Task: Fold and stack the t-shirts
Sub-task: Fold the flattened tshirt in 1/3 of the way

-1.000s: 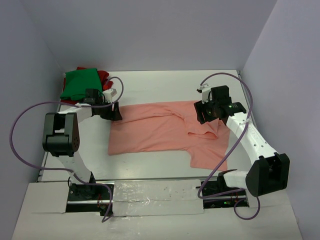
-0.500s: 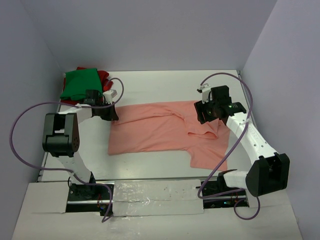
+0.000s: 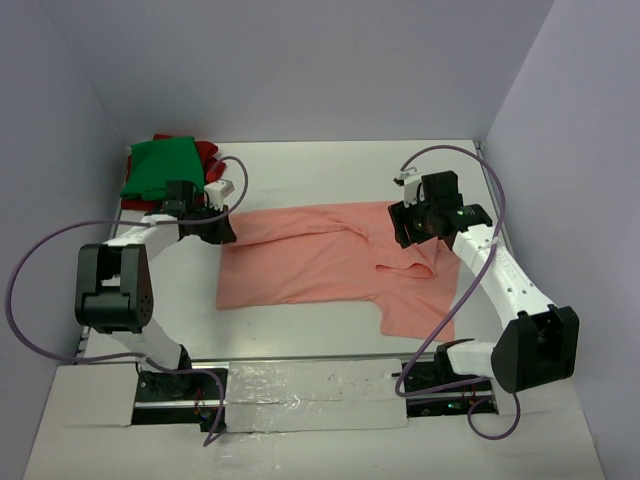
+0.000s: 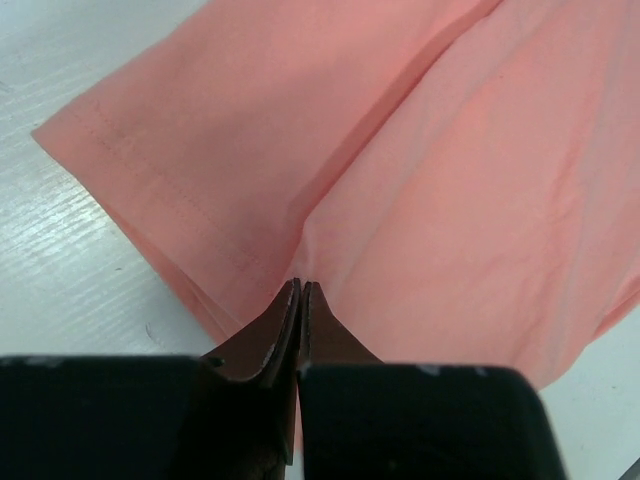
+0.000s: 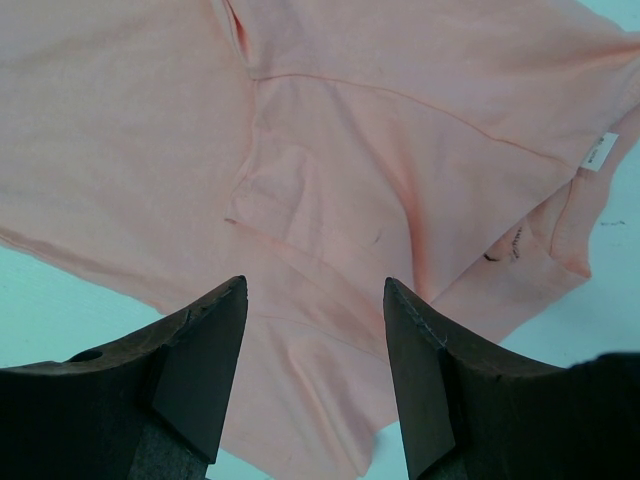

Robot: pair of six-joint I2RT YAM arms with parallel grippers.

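White worktop (image 3: 300, 170) fills most of my overhead view. Spread across its middle lies the salmon-pink t-shirt (image 3: 320, 265), mostly flat, with a part folded over near its right end and one flap trailing toward the near edge. In the far left corner the green t-shirt (image 3: 160, 165) sits folded on top of the dark red t-shirt (image 3: 207, 152), of which I see only a bit poking out around its edges. My left gripper (image 4: 300, 288) is closed, its tips pressed together on a pinch of the pink shirt at its far left corner, close to the hem; a crease runs away from the tips. My right gripper (image 5: 315, 285) stands open above the shirt's right end, with pink cloth showing in the gap. I cannot tell whether it touches the cloth.
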